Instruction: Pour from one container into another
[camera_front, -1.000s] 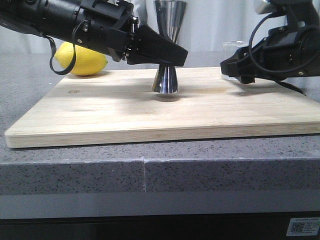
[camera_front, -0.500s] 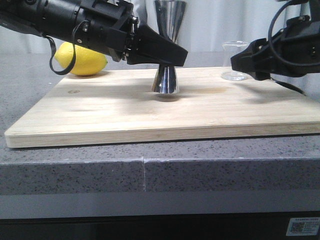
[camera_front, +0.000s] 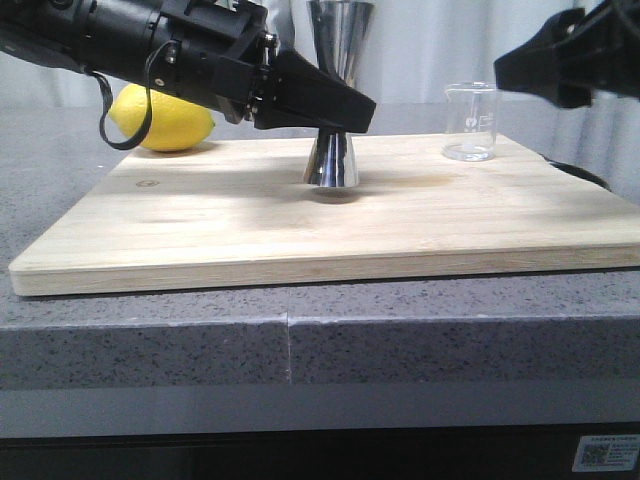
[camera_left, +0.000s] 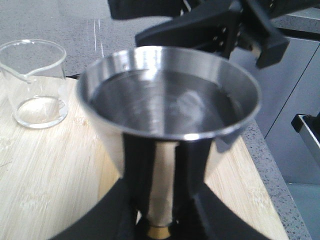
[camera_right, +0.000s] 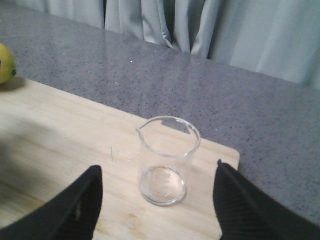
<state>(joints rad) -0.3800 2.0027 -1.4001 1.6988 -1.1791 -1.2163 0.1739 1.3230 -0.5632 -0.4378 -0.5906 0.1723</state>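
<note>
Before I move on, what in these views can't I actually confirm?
- Jigger waist: front view, hidden by the left hand; whether the fingers truly clamp it is unclear.
- Jigger contents: left wrist view, blurred, liquid or reflection uncertain.
- Beaker contents: clear glass, looks empty, a thin film would not show.
- Right hand: front view, cut off by the frame edge; fingertips seen in the right wrist view.

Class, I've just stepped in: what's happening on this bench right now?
The left claw is shut on the steel jigger, which is held just above the wooden board and looks to hold liquid. The glass beaker stands upright and appears empty near the board's far right corner. The right claw is open and apart from it. A lemon lies behind.
</note>
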